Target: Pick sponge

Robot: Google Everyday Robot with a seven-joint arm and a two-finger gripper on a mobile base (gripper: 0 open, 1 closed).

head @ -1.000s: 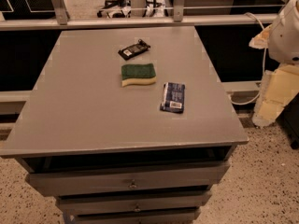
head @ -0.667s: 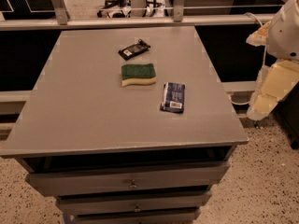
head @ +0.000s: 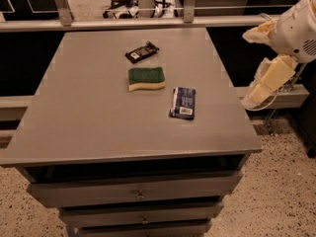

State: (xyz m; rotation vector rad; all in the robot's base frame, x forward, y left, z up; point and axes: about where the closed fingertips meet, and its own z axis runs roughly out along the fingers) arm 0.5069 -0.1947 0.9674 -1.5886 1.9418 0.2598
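The sponge (head: 146, 78) lies flat on the grey desk (head: 89, 127). It sits a little past the middle, closer to the far edge than to the front edge. Its top is dark green and rough-looking. Under the green is a pale yellow layer, and the wavy yellow edge faces the front. Nothing is touching the sponge.

Right behind the sponge is a small black snack packet. It lies slanted, with one end pointing to the far right. There is a small gap of bare desk between it and the sponge.

In front of the sponge and off to the right lies a dark blue packet (head: 183, 102). It is flat and has a small white label at its near end. It is near the sponge, but the two do not touch.

The claw (head: 264, 85) is well away to the right of the sponge. It hangs in the air past the right edge of the desk, not over the top. It looks pale yellow and points down and a bit to the left. It is not holding the sponge. The claw is fully open.

The white arm (head: 298, 31) that carries the claw is above it, far right of the sponge and higher up.

Below the sponge, under the desk top, are grey drawers (head: 140, 194) with little knobs. Beyond the sponge, past the far edge of the desk, a pale rail (head: 123, 22) runs from side to side.
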